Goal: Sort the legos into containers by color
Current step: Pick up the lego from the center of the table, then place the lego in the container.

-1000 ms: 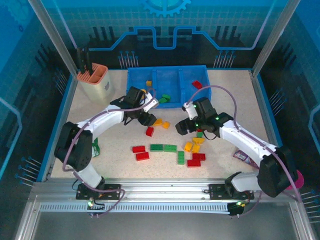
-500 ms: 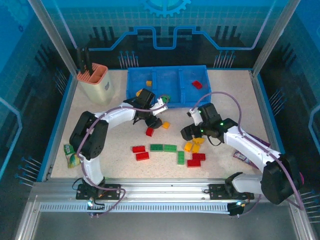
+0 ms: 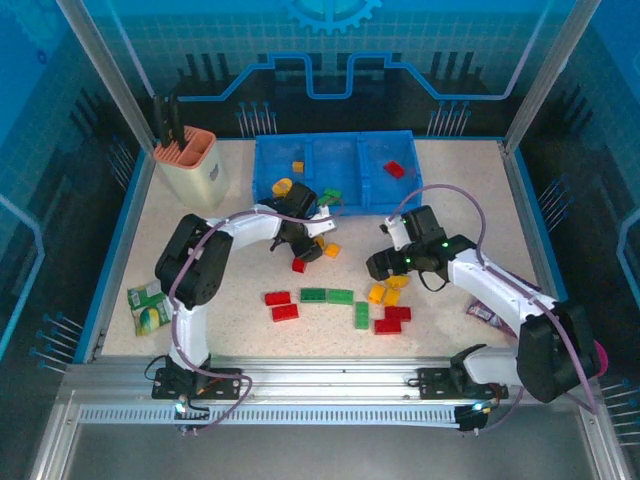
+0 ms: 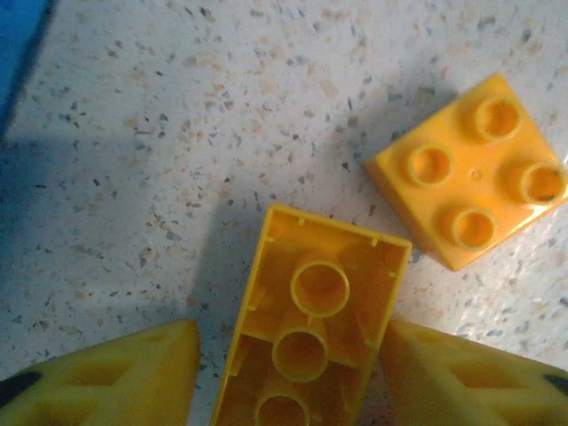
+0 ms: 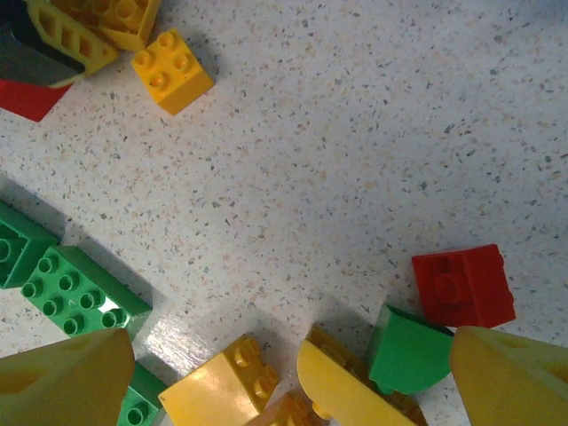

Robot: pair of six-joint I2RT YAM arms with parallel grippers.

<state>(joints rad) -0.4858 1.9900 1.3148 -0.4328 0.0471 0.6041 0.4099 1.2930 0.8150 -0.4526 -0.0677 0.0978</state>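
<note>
Two pads [image 4: 124,377] of the left pincer [image 4: 288,337] flank, unclamped, an upturned yellow plastic brick [image 4: 311,293] on the speckled surface [image 4: 177,133]; overhead, the blue three-compartment plastic tray [image 3: 335,160] lies beyond. Right pincer [image 5: 291,351] gapes above clustered yellow and green bricks [image 5: 337,390].

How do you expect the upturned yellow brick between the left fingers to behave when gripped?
The yellow brick looks hollow, so probably light and stiff. Its glossy flat walls may slip against the pads of the left gripper.

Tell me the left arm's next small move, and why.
Probably close the left tool: the upturned yellow brick lies between its fingers, with a gap showing on one side, so it looks not yet gripped.
</note>
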